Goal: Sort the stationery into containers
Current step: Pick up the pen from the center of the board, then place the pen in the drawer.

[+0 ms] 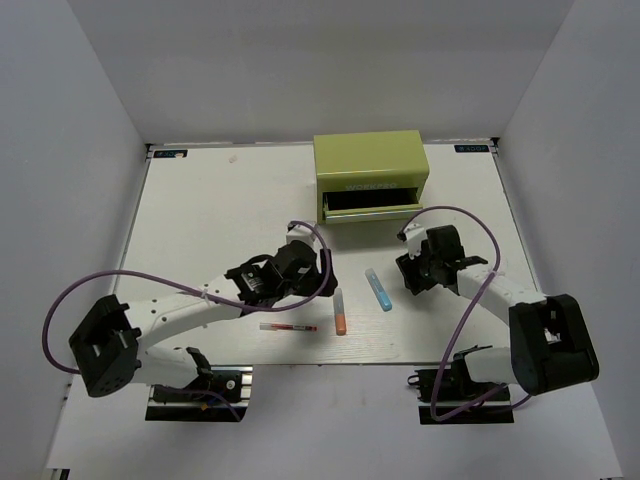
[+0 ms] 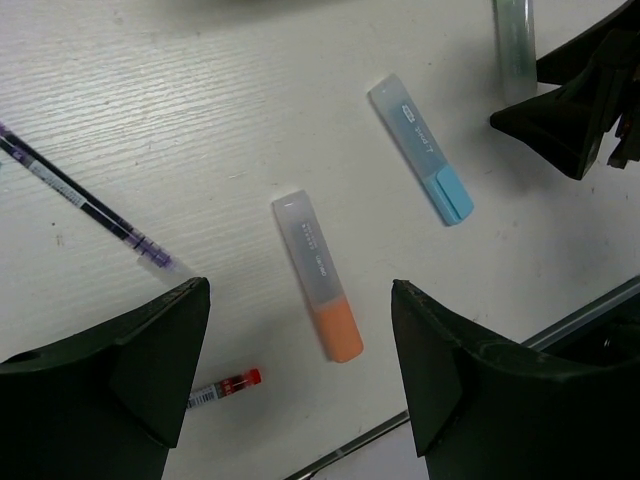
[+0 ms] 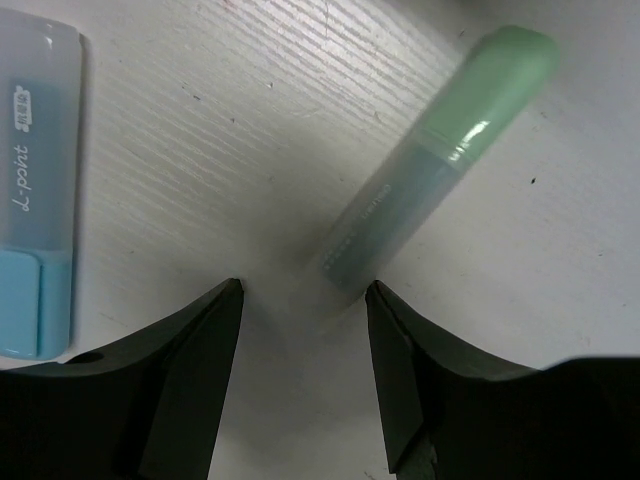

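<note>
Gaping empty, left pincer hangs over orange marker, right pincer likewise at mint green marker. Also unsorted: blue marker, red-white pen.

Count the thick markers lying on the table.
3. The orange marker lies by the left tool, the blue marker just right of it, the mint green marker just ahead of the right tool. Any inside the open drawer would be hidden.

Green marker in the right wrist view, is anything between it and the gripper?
Nothing visible. The green marker lies uncovered, one end just ahead of the open right gripper; the blue marker sits off to the side.
</note>
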`<act>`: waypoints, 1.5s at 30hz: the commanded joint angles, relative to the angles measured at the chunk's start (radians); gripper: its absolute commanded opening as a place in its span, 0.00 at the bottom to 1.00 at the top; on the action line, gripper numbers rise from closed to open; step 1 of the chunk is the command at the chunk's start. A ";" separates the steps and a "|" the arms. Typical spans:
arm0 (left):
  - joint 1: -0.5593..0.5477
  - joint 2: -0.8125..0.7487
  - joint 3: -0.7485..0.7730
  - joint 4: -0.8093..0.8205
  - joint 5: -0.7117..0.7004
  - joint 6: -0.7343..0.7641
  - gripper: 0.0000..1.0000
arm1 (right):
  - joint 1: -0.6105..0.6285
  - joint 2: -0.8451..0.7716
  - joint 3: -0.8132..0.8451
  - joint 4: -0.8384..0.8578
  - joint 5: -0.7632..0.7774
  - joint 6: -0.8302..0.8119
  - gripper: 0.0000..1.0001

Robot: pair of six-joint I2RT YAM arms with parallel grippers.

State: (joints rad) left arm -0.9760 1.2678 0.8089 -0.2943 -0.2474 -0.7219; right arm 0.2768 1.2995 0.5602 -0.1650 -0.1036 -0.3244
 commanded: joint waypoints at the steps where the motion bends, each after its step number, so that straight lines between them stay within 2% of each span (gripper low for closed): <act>1: 0.003 0.013 0.055 0.030 0.045 0.027 0.83 | -0.002 0.004 0.024 0.016 0.007 -0.001 0.59; 5: 0.003 0.054 0.055 0.052 0.075 0.038 0.83 | -0.002 0.004 0.026 0.047 0.021 -0.019 0.59; 8: 0.003 0.082 0.064 0.052 0.098 0.049 0.83 | -0.004 0.064 0.058 0.056 0.036 -0.005 0.59; 14: 0.003 0.120 0.096 0.040 0.117 0.068 0.83 | -0.004 0.168 0.132 0.030 0.019 0.064 0.50; 15: 0.003 0.120 0.096 0.040 0.117 0.068 0.83 | -0.001 0.173 0.135 0.022 0.015 0.065 0.48; 19: 0.003 0.120 0.096 0.040 0.117 0.068 0.83 | -0.004 0.169 0.133 0.022 0.004 0.051 0.25; 22: 0.003 0.120 0.084 0.040 0.117 0.068 0.83 | -0.002 0.098 0.110 0.013 -0.027 0.013 0.16; 25: 0.003 0.120 0.075 0.040 0.117 0.068 0.83 | -0.004 0.022 0.106 -0.065 -0.119 -0.047 0.08; 26: 0.003 0.120 0.063 0.040 0.128 0.068 0.83 | -0.005 0.005 0.104 -0.141 -0.219 -0.112 0.06; 31: 0.003 0.131 0.032 0.067 0.154 0.078 0.84 | -0.007 -0.196 0.115 -0.361 -0.476 -0.411 0.02; 33: 0.003 0.131 0.021 0.090 0.166 0.087 0.84 | -0.002 -0.264 0.136 -0.390 -0.537 -0.510 0.00; 35: 0.003 0.131 0.009 0.099 0.177 0.087 0.84 | -0.004 -0.316 0.168 -0.352 -0.548 -0.533 0.00; 39: 0.003 0.131 -0.001 0.100 0.177 0.098 0.84 | -0.004 -0.307 0.272 -0.223 -0.522 -0.542 0.00; 41: 0.003 0.142 -0.001 0.099 0.186 0.098 0.84 | -0.004 -0.252 0.305 -0.188 -0.512 -0.554 0.00; 45: 0.003 0.165 -0.010 0.099 0.197 0.089 0.84 | -0.002 -0.125 0.473 -0.150 -0.496 -0.611 0.00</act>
State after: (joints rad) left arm -0.9760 1.4208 0.8101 -0.2058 -0.0753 -0.6388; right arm 0.2752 1.1183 0.9276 -0.3981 -0.5896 -0.8726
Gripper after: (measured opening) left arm 0.842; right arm 0.263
